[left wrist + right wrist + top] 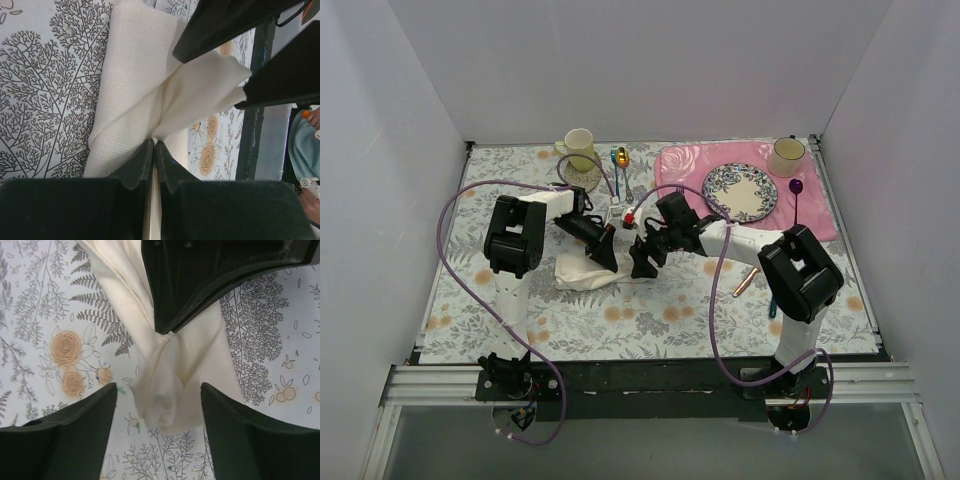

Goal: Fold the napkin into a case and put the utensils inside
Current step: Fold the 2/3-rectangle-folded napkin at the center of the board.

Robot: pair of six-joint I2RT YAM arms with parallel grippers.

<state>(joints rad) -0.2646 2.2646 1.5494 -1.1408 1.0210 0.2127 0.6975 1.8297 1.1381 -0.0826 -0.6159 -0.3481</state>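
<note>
Cream napkin bunched on tabletop, centre-left. Left gripper pinched tight on a fold. Right gripper gapes wide around the free end, holding nothing. Risk: a one-sided pull drags the cloth and collapses the fold.

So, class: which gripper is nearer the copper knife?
Right. The right gripper hangs open over the napkin, on the copper knife side; the left gripper, shut on the napkin, sits farther away.

Left claw, right claw close together at napkin (knife well apart, rightward).
</note>
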